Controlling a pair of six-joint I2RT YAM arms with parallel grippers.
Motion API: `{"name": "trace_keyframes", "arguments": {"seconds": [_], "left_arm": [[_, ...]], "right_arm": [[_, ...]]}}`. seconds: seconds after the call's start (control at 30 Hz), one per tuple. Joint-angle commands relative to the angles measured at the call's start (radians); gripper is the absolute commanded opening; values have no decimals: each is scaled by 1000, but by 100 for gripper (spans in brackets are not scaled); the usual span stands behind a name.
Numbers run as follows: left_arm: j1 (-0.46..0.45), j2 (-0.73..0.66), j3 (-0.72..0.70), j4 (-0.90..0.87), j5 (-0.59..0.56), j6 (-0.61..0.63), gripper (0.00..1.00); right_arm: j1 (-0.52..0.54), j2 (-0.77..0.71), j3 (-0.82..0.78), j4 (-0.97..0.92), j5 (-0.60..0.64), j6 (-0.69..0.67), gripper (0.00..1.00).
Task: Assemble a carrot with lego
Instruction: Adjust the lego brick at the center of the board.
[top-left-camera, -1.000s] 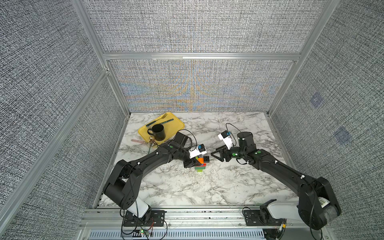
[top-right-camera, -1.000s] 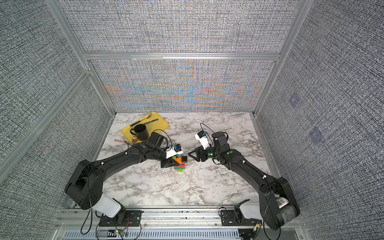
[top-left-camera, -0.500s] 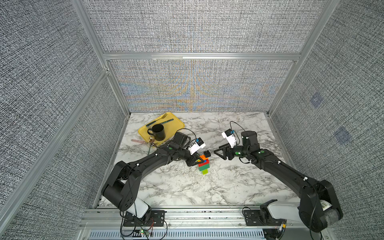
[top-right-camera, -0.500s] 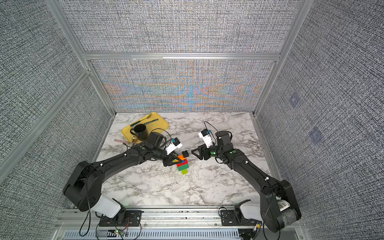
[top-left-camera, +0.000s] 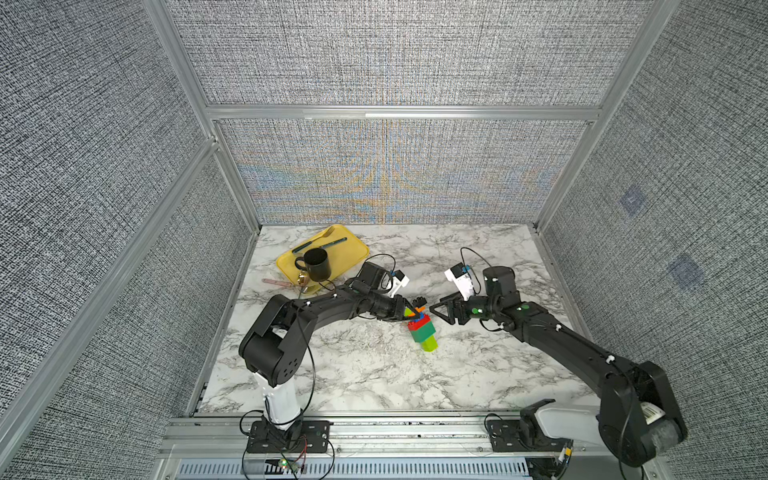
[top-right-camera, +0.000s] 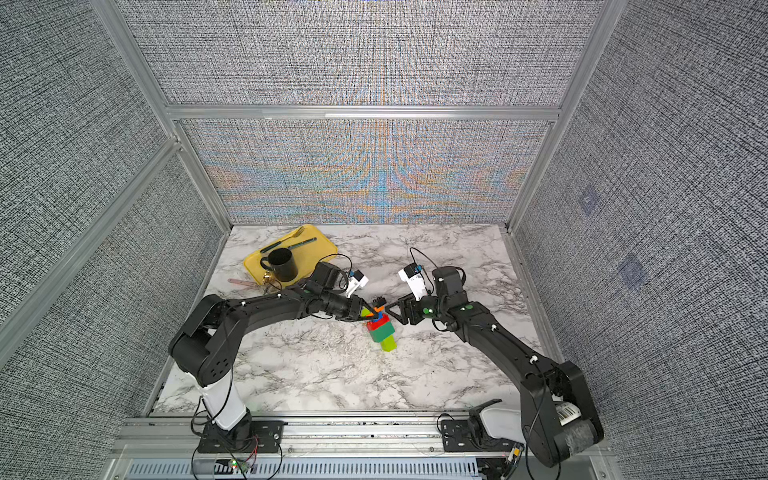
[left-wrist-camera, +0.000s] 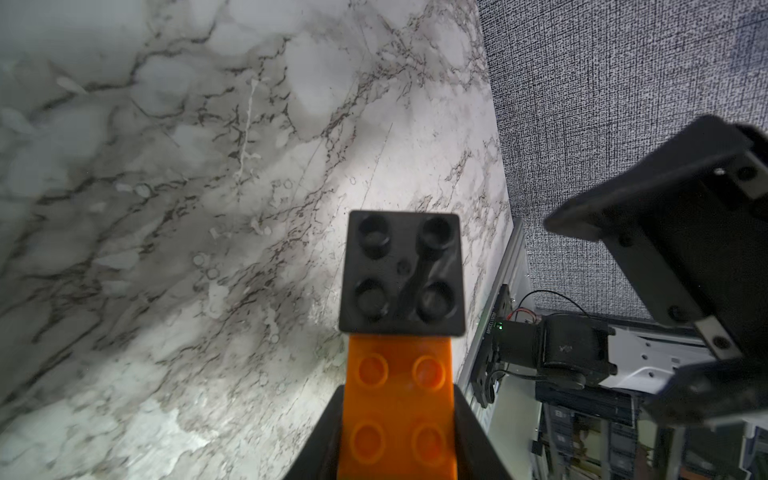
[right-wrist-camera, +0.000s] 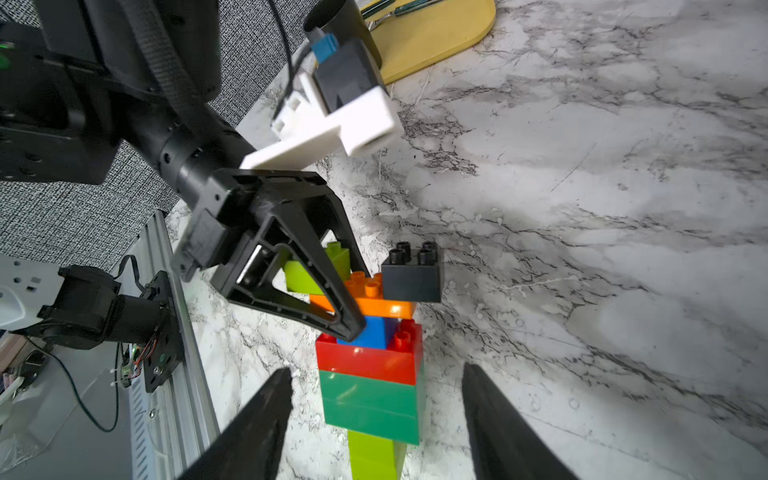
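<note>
Whereas the left gripper (top-left-camera: 414, 314) clamps the carrot (top-left-camera: 423, 330) by its orange brick (left-wrist-camera: 399, 395), well clear of every worktop (top-left-camera: 374, 374) edge, the right gripper (top-left-camera: 438, 315) stands part open, empty, just beside it.

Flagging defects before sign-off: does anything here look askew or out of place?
The carrot leans sideways in both top views rather than standing upright, held by the left gripper shut on its orange brick. Whether its lime foot touches the table is unclear. Nothing else stands out.
</note>
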Motion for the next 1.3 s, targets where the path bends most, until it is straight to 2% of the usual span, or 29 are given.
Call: {"name": "trace_keyframes", "arguments": {"seconds": [0.0, 0.33, 0.67, 0.77, 0.87, 1.07, 1.17, 1.27], "left_arm": [[8, 46, 13, 46, 63, -112, 31], [43, 183, 0, 171, 148, -246, 40], [70, 237, -1, 178, 170, -246, 61], [86, 217, -11, 115, 154, -193, 65], [107, 173, -7, -32, 104, -81, 69], [156, 51, 21, -306, -78, 130, 72], [164, -14, 48, -409, -210, 207, 73], [164, -102, 62, -473, -401, 277, 74]], "right_arm": [[1, -8, -5, 4, -9, 6, 66], [1, -9, -23, 11, -9, 10, 66], [0, -13, -35, 17, -9, 12, 66], [1, -19, -37, 18, 3, 15, 66], [-2, -21, -37, 17, 31, 22, 66], [-18, -2, -16, 32, 101, 56, 67], [-21, 4, 2, 38, 180, 71, 67], [-30, -13, -3, 72, 341, 77, 68]]}}
